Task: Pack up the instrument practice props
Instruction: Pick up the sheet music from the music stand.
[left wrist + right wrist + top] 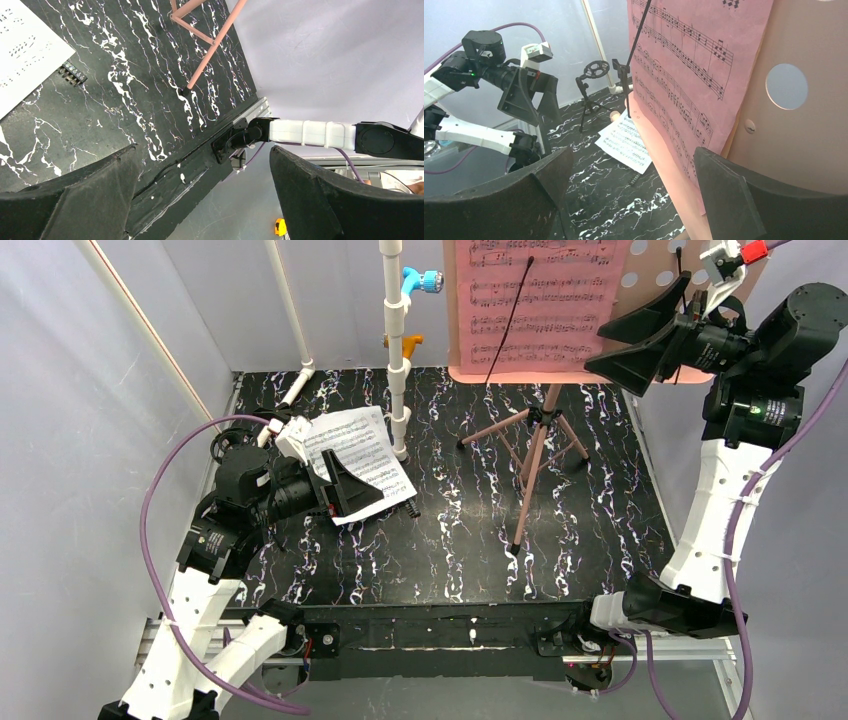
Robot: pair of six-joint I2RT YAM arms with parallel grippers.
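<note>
Pink sheet-music page [535,305] upright on hole-punched desk of pink tripod stand [537,440], far centre of black marbled surface [470,550]. Long axis up-down, staves legible, thin black retainer wire [512,320] across it. Right claw [612,345] released, jaws wide, just beside page's right edge, pointing left at it; right arm clearly nearer. 2 overlapping white pages [355,455] flat on surface at left; left claw [335,485] spread, empty, over their near edge. Likely next: right claw takes pink page.
</note>
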